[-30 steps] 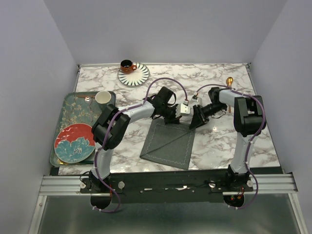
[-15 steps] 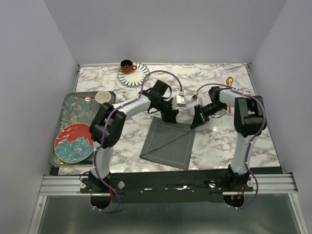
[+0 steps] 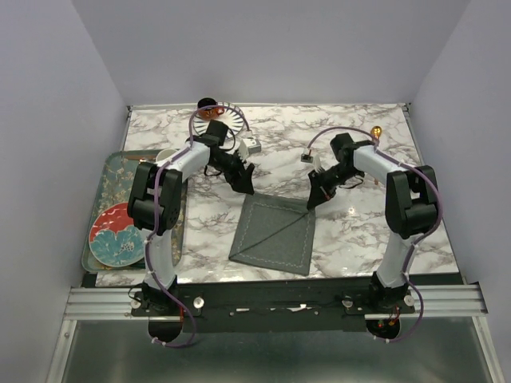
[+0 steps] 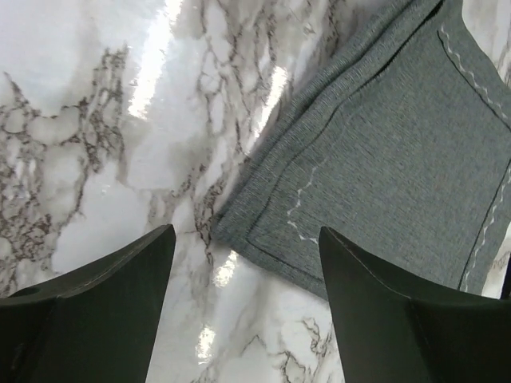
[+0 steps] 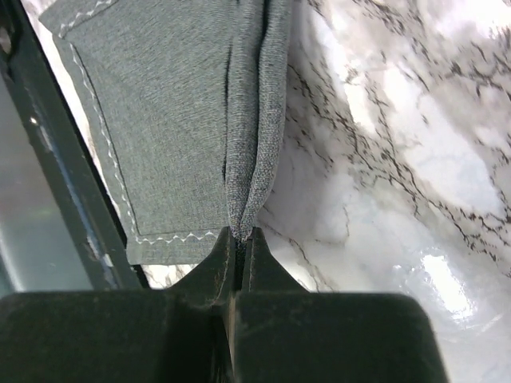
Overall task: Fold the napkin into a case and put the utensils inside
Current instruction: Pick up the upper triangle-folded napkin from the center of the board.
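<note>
Right now my right hand point(image 5: 239, 239) is pinched shut on the napkin point(image 3: 275, 235), gripping its far right corner so that the cloth gathers into a narrow ridge running up to my fingertips, as my wrist view shows. From above, the grey cloth lies mostly flat on the marble counter point(image 3: 351, 231), near its front edge and between my two arms, with a diagonal crease across it and a pale stitched hem around its border. My left hand point(image 3: 244, 180) is spread wide and holds nothing; it sits just beyond the napkin's far left corner, and in that wrist view the corner lies flat on the marble ahead of my two dark fingers point(image 4: 104, 319), apart from both. A gold utensil point(image 3: 375, 132) with a rounded head rests at the far right of the counter, well apart from the cloth; I cannot clearly make out a second one. At the far edge, the striped saucer point(image 3: 231, 120) is partly hidden behind my left arm, and a patterned tray point(image 3: 112, 171) to my left carries a red plate point(image 3: 120, 235).
</note>
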### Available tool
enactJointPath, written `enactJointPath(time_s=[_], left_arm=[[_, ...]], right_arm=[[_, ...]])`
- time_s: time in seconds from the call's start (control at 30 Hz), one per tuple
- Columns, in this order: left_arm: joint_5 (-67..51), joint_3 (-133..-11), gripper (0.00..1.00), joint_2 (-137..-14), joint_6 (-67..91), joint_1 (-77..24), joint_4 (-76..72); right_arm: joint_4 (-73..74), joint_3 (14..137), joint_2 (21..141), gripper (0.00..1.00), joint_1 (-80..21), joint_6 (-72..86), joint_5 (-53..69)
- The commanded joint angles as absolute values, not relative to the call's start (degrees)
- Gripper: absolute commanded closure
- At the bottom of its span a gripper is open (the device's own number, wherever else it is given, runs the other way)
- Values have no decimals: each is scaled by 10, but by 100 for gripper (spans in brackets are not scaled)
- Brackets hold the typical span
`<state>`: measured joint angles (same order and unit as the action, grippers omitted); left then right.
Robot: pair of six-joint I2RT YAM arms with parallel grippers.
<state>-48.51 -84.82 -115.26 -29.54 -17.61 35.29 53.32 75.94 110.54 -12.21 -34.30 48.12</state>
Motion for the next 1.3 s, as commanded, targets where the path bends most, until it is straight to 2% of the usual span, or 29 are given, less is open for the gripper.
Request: enactJointPath(time_s=[0.0,0.03,0.07,0.13,0.43,0.6,0.8,1.07,1.27], left_arm=[[-506,-813,13,-1100,-420,-175,396],[-504,-811,12,-1098,-439,-173,405],[-504,-809,6,-1096,-462,-174,413],[-501,-803,4,-1089,-516,-174,419],[-501,-823,5,-1099,-677,-176,452],[-492,-874,7,-1131,-685,-181,496],[-485,-879,10,-1132,-701,-202,498],[-411,-886,17,-1150,-704,-256,511],[-387,-908,17,-1171,-687,-270,506]], right_arm=[[502,732,1057,99,-147,-409,435],[493,726,1038,99,-156,-425,431],[488,719,1028,99,-160,-434,427],[476,703,1013,99,-170,-456,418],[433,657,940,99,-212,-518,397],[424,632,911,99,-226,-547,399],[413,617,881,99,-243,-567,398],[404,602,860,99,-254,-582,396],[403,596,846,99,-261,-590,402]])
